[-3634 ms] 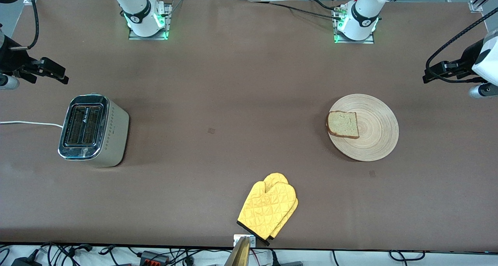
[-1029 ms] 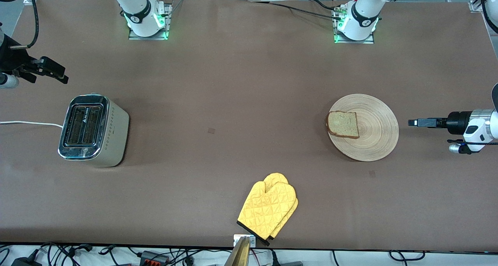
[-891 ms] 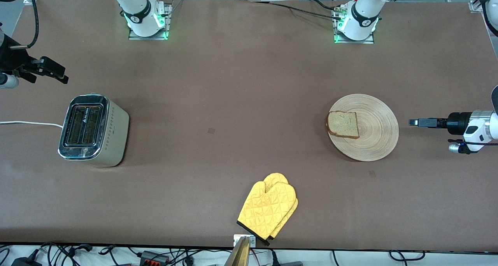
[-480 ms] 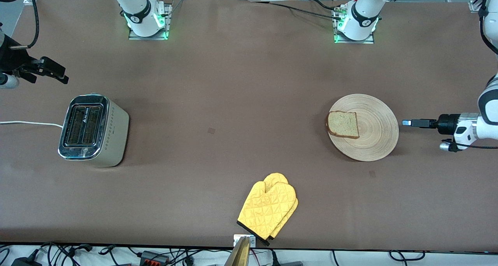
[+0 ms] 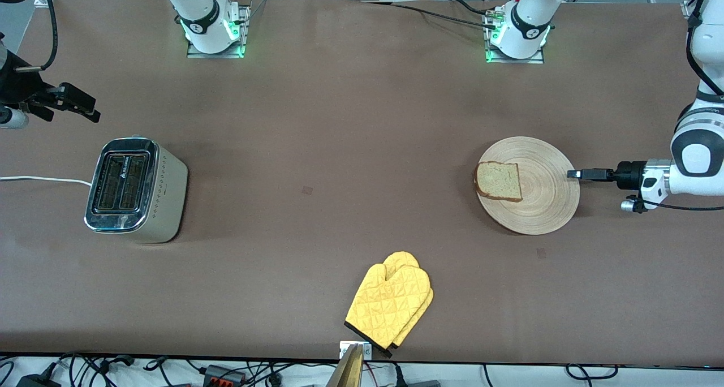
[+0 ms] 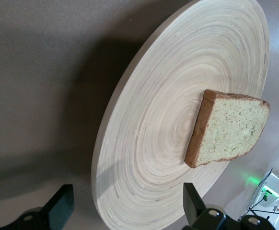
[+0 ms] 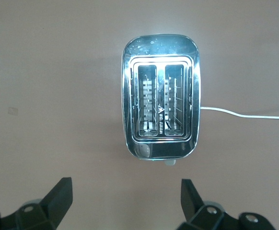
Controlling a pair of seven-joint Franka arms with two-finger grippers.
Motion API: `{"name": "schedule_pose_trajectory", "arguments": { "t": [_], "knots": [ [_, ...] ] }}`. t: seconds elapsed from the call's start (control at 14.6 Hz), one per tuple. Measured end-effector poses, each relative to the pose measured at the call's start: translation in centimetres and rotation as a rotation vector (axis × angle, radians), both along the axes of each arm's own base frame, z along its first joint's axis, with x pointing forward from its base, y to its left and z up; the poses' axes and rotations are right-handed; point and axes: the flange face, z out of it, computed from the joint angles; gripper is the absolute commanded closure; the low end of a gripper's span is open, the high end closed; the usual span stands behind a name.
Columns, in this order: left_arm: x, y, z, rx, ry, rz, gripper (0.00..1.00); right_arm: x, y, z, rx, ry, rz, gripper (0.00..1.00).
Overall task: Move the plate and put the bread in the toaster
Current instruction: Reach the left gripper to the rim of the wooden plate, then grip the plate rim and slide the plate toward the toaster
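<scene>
I found my left gripper [image 5: 574, 174] spread wide at the rim of the plate [image 5: 546, 200], its fingers [image 6: 60, 211] straddling the edge and holding nothing. The bread [image 5: 498, 181] lay on the plate. My right gripper [image 5: 79, 107] waited, spread and empty, above the toaster [image 5: 136, 189].

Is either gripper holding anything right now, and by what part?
Nothing is held. The left gripper is open at the plate rim; the right gripper waits open above the toaster.
</scene>
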Motion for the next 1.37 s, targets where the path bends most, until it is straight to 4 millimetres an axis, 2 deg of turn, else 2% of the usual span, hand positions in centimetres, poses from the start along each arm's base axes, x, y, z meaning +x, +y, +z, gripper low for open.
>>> {"name": "schedule_pose_trajectory", "arguments": {
  "t": [0.21,0.55,0.69,0.82,1.1,1.23,1.37],
  "knots": [
    [-0.06,-0.21,-0.13,-0.007,-0.005,-0.003,0.2,0.01,0.01,0.0,0.0,0.0,0.0,0.0],
    [-0.09,-0.42,-0.21,-0.01,-0.004,-0.006,0.3,0.01,0.02,0.0,0.0,-0.001,0.0,0.0],
    [-0.28,-0.29,-0.36,-0.012,-0.001,-0.003,0.38,0.01,0.02,0.0,0.0,0.0,0.0,0.0],
    [-0.41,-0.18,-0.43,-0.014,-0.002,-0.004,0.61,0.01,0.02,-0.01,0.0,0.0,0.0,0.0],
    [-0.47,-0.03,-0.43,-0.02,-0.018,-0.018,0.9,0.0,0.03,-0.08,0.0,0.001,0.0,0.0],
    [-0.56,0.0,-0.43,-0.025,-0.018,-0.022,0.99,-0.01,0.03,-0.2,0.0,0.004,0.0,0.0],
    [-0.73,-0.03,-0.17,-0.053,-0.015,-0.025,1.0,-0.03,0.03,-0.3,0.0,0.006,0.001,0.0]
  ]
}}
